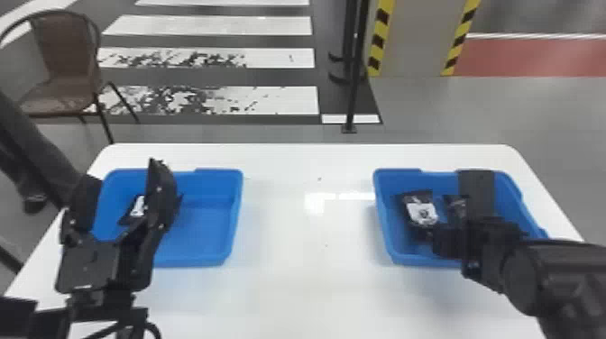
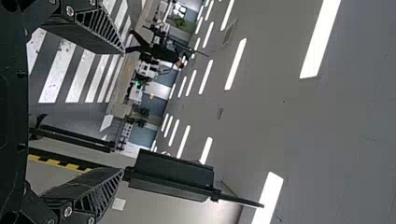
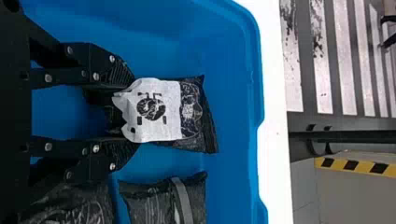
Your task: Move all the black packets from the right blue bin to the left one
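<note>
In the right bin (image 1: 391,248), the labelled packet (image 3: 161,109) is pointed away from the right gripper (image 1: 451,240), its long axis laid roughly front to back; its near end is flanked by part-spread fingers, any grip untellable. The left gripper (image 1: 124,173) is seen wide open, empty, by the left bin (image 1: 198,261).

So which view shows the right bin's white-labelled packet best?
Right wrist view: the white-labelled packet is close up, its print distinct, one end at the right pincer. Head view shows it smaller and less detailed, in the right blue bin.
</note>
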You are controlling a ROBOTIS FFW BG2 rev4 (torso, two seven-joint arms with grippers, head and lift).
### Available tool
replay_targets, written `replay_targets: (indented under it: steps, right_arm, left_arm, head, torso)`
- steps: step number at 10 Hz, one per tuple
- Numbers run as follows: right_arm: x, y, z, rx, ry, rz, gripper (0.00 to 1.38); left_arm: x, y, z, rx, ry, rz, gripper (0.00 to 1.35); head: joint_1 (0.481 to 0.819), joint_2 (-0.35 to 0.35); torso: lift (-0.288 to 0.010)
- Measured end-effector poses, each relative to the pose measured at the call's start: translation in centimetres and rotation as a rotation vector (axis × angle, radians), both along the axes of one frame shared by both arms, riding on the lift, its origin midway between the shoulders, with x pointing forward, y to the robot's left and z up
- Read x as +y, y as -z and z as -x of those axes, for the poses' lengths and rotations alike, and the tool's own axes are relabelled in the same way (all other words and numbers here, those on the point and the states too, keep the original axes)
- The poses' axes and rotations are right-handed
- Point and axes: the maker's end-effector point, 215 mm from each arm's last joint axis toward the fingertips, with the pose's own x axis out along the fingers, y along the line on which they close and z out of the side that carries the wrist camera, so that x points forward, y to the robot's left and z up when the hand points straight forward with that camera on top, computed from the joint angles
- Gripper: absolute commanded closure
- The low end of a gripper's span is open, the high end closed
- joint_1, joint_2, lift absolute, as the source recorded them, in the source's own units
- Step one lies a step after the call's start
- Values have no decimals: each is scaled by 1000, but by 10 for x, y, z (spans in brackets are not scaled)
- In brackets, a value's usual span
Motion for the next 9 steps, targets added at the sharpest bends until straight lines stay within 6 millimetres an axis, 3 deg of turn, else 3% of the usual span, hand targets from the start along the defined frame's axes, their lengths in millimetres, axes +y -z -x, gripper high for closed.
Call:
replay_targets:
  steps: [1,3,5,6,7,8,9]
  right_arm:
    - [-1,-13,-11,-84,8,2,1095]
    - [-12,-62,-39,-362,65,-8,1096]
    - [-19,-109,-50,-583,99,-45,1096]
    - [-13,-132,-50,-675,92,-105,1096]
    - [1,-152,-48,-745,61,-183,1096]
    - [29,-170,-44,-799,5,-287,1102]
    - [69,-180,-39,-829,-74,-402,1113]
  left_arm:
    - [0,0,0,0,-1,-1,136]
    - [1,0,1,-1,-3,0,136]
    - [3,-1,1,-4,-8,0,136]
    - [3,-2,1,-6,-8,2,136]
    - [2,-2,0,-7,-6,6,130]
    - [-2,-1,-1,-4,9,16,121]
    - [-12,-2,-7,-2,51,9,110]
  head:
    - [695,12]
    - [695,1]
    - [695,-6]
    - [695,-4]
    - [695,9]
    - [695,35]
    - [695,73]
  torso:
    - [-140]
    - [-140]
    - [-140]
    - [-140]
    - [-140]
    - [-140]
    - [-140]
